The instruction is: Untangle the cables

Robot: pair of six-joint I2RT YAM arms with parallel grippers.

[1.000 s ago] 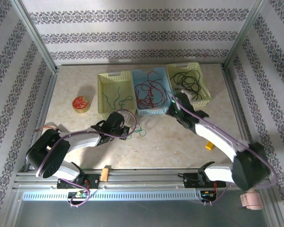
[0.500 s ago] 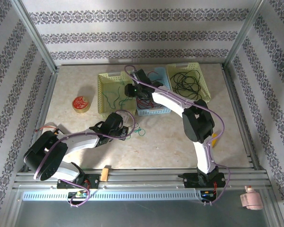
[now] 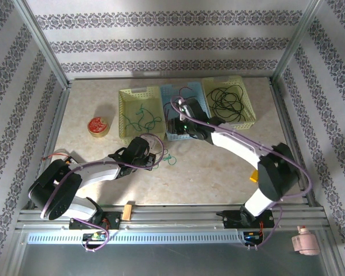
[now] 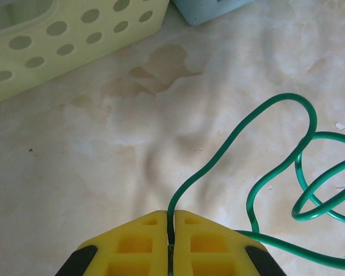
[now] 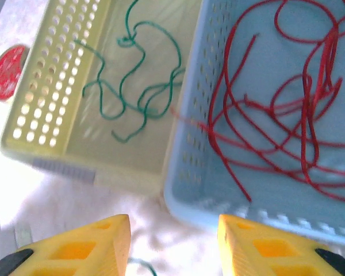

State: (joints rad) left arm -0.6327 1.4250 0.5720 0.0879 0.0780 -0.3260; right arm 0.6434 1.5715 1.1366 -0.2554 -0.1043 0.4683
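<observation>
Tabletop point(image 4: 98, 172) stretches ahead of left tool point(image 4: 170, 219), clamped on green cable point(image 4: 284, 96); right tool point(image 5: 172, 223) gapes above blue basket point(image 5: 187, 158) rim.

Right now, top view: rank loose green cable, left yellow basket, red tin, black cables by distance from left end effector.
1. Loose green cable, pinched in the left end effector.
2. Left yellow basket, just beyond it.
3. Red tin, off to the left.
4. Black cables, far-right basket.

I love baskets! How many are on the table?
3, in a row at the far side: left yellow basket, blue basket in the middle, right yellow basket.
</observation>
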